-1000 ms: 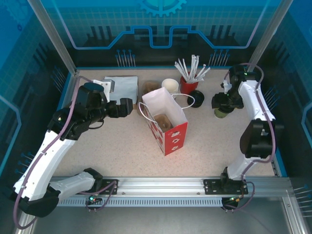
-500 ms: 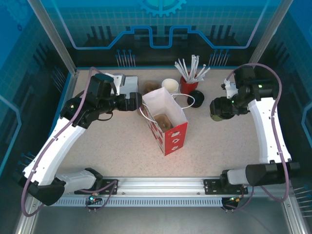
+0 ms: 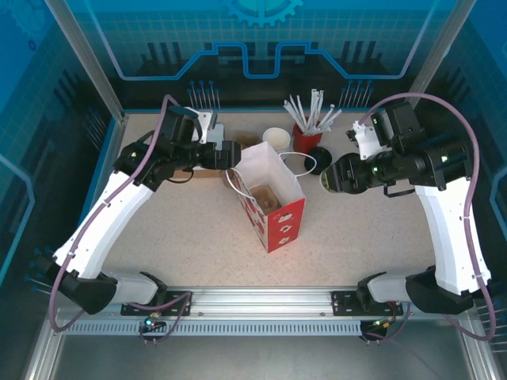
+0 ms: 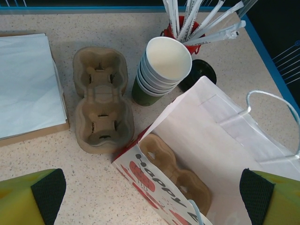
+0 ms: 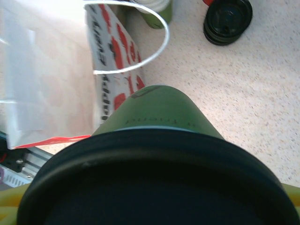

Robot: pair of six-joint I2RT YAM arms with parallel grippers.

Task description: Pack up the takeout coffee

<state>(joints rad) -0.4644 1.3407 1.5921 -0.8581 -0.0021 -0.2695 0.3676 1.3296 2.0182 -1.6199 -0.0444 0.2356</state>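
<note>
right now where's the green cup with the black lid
The green cup is in the right gripper, right side of the top view, just right of the paper bag.

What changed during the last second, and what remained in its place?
The right gripper, holding the takeout coffee, carried it left toward the paper bag. The left gripper, open, moved right and farther away, close to the bag's rim. The bag, cup stack and straws stayed in place.
</note>
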